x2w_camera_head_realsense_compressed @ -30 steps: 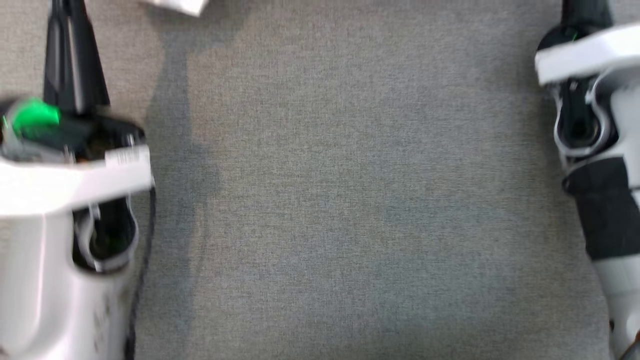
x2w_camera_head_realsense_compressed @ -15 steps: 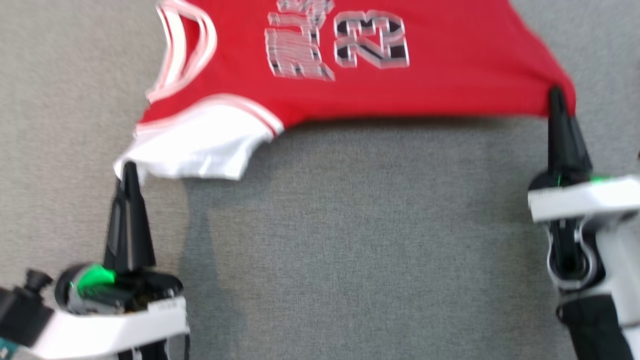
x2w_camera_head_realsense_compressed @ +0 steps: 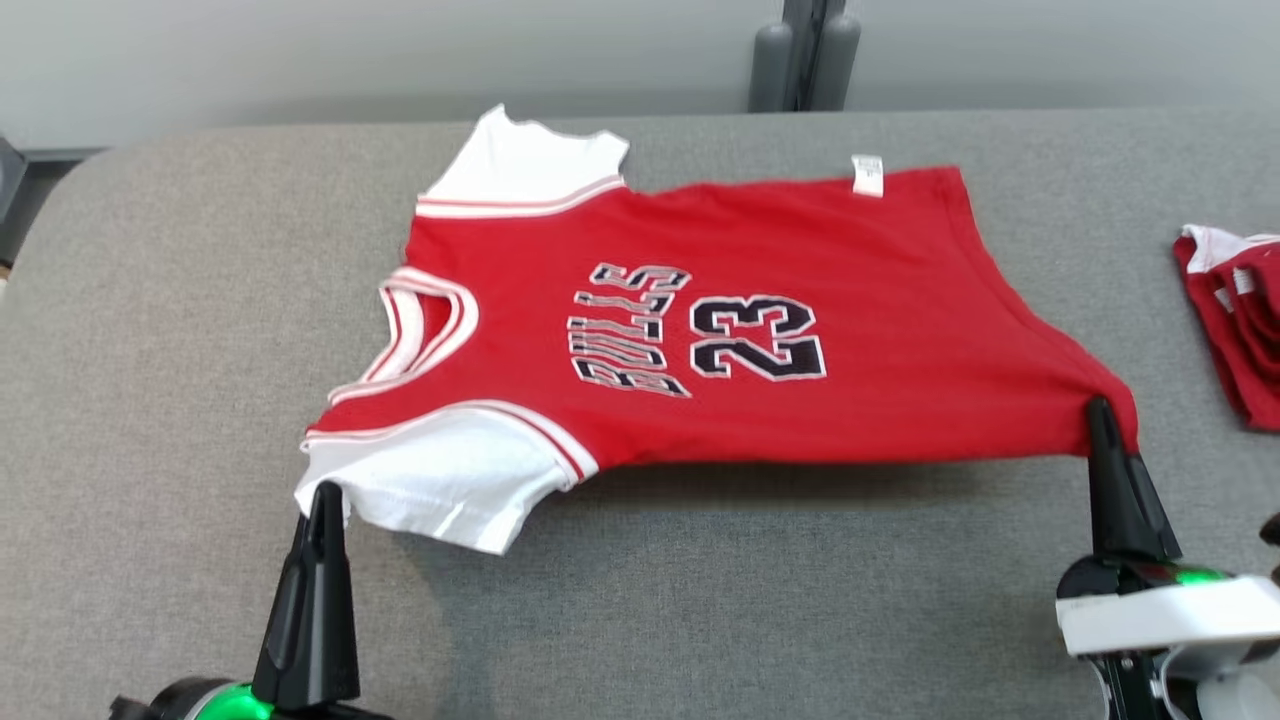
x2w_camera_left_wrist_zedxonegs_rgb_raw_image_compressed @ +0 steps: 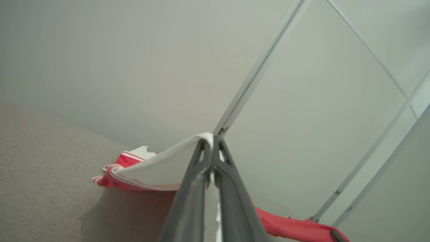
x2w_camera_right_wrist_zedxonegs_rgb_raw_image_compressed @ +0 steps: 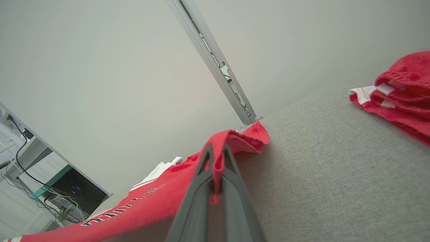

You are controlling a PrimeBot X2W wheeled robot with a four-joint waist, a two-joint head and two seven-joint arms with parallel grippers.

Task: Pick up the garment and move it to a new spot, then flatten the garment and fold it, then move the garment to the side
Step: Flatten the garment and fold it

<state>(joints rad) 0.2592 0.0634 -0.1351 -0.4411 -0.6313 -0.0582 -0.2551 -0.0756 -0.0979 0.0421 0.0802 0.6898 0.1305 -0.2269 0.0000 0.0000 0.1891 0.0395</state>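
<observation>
Garment (x2w_camera_head_realsense_compressed: 760,330): a red jersey with white sleeves, dark lettering and the number 23. It lies spread, print side up, on the grey padded table (x2w_camera_head_realsense_compressed: 700,600). Its neck faces the left gripper's side and its hem the right gripper's side.

Gripper state:
- Left gripper (x2w_camera_head_realsense_compressed: 325,495): fingers pressed together, clamped on the corner of the nearer white sleeve.
- Right gripper (x2w_camera_head_realsense_compressed: 1098,410): fingers pressed together, clamped on the nearer hem corner.

The jersey edge between the two grippers is raised off the table and casts a shadow band beneath it.

Edges and clearance:
- Behind both sets of fingertips, bare table runs to the bottom of the head view.
- Ahead of the fingertips, the jersey covers the table. The far sleeve ends just short of the table's far edge, where a grey post (x2w_camera_head_realsense_compressed: 805,50) stands.
- Outboard of the left gripper, bare table extends to a rounded far corner.
- Outboard of the right gripper, a folded red pile (x2w_camera_head_realsense_compressed: 1235,320) lies near the jersey without touching it.

View differences:
- The left wrist view shows white cloth draped over its own fingertips, and the right gripper's tip in red cloth at the lower right corner.
- The right wrist view shows red hem cloth hanging down between its fingers, and an equipment shelf (x2w_camera_right_wrist_zedxonegs_rgb_raw_image_compressed: 74,191) with cables beyond the table.
- The head view alone shows the full jersey outline and both clamped corners.
</observation>
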